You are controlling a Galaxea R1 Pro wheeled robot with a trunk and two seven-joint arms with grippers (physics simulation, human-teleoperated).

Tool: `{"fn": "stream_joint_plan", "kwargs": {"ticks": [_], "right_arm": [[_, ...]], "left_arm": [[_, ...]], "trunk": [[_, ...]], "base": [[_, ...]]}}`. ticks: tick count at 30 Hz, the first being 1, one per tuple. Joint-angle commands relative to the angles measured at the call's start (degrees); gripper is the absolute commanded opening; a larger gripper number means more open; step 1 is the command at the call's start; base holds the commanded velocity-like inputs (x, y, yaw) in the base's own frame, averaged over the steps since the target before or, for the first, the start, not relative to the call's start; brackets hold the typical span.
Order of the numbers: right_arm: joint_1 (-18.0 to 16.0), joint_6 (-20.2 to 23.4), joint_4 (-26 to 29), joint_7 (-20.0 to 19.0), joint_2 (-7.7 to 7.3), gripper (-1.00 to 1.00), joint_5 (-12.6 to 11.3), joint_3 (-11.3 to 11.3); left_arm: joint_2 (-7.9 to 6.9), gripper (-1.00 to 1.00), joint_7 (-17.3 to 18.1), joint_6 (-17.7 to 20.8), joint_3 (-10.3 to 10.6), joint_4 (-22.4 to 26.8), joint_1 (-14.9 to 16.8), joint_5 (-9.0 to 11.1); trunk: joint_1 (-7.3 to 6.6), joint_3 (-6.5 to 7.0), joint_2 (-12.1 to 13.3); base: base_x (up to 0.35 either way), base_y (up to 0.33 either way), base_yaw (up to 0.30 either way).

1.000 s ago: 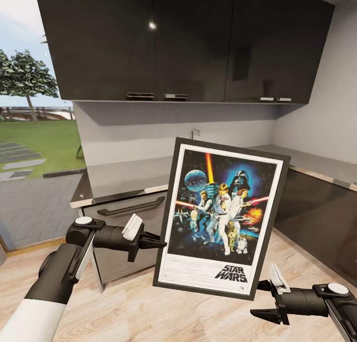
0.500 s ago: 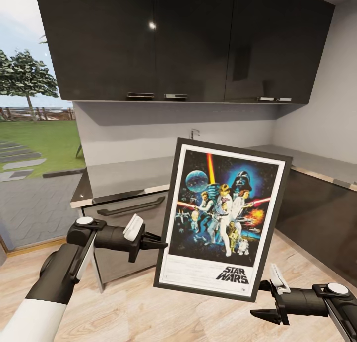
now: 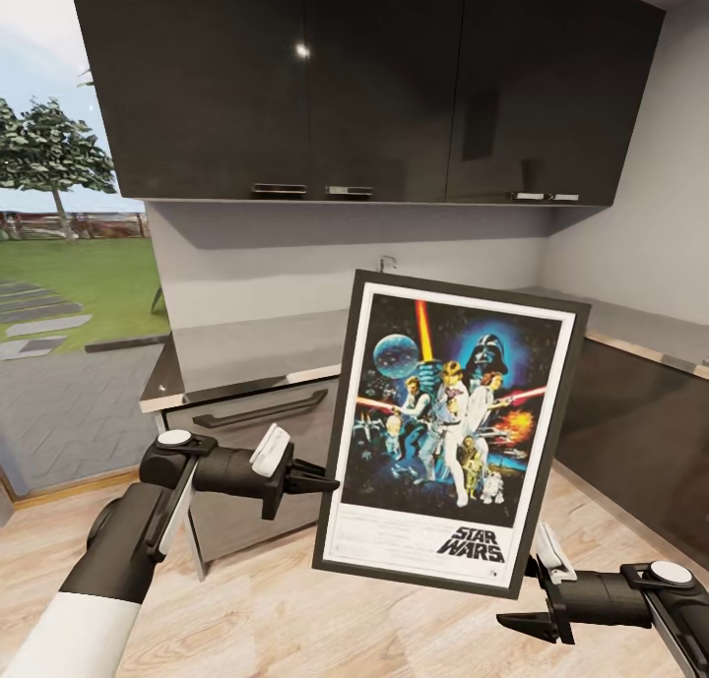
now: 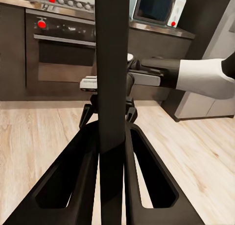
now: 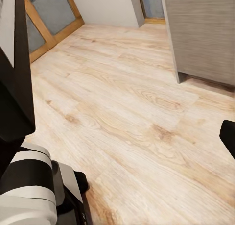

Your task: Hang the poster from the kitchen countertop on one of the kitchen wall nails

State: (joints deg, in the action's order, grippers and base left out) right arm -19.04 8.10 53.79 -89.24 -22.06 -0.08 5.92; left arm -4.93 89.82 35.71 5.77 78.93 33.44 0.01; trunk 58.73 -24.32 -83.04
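- The right gripper (image 3: pixel 537 594) hangs low and nearest the camera, its jaws spread and holding nothing, just below the poster's lower right corner.
- The left gripper (image 3: pixel 320 481) is clamped on the left edge of the poster (image 3: pixel 453 427); the left wrist view looks along the two fingers (image 4: pixel 83 181) pinching the thin dark frame edge-on.
- The poster is held upright in the air, leaning slightly, clear of the kitchen countertop (image 3: pixel 251 348) behind it.
- As I judge it, the step in hand is carrying the poster to a wall nail. A one-sided pinch lets the frame swing, so move slowly, keep it upright, and bring the right gripper in to steady the bottom edge if it tips.
- No nail can be made out in these pictures.
- The logo at the poster's foot reads "STAR WARS"; the fine print beside it is too small to read.
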Motion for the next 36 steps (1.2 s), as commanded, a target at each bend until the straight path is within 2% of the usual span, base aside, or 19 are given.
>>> {"fn": "stream_joint_plan", "kwargs": {"ticks": [1, 22, 36], "right_arm": [[-0.03, 0.60, 0.03, -0.23, 0.00, 1.00, -0.01, 0.04], [-0.03, 0.60, 0.09, -0.23, 0.00, 1.00, -0.01, 0.01], [-0.03, 0.60, 0.09, -0.23, 0.00, 1.00, -0.01, -0.03]], "left_arm": [[-0.03, -1.00, 0.09, 0.41, 0.06, 0.02, 0.05, -0.01], [-0.07, -1.00, 0.01, 0.28, -0.31, -0.51, 0.05, -0.40], [-0.08, -1.00, 0.00, -1.19, -0.32, -3.30, 0.05, -0.43]], "trunk": [[0.00, -0.07, -0.04], [0.00, -0.07, -0.04], [0.00, -0.07, -0.04]], "base": [[0.000, 0.000, 0.000], [0.000, 0.000, 0.000], [0.000, 0.000, 0.000]]}}
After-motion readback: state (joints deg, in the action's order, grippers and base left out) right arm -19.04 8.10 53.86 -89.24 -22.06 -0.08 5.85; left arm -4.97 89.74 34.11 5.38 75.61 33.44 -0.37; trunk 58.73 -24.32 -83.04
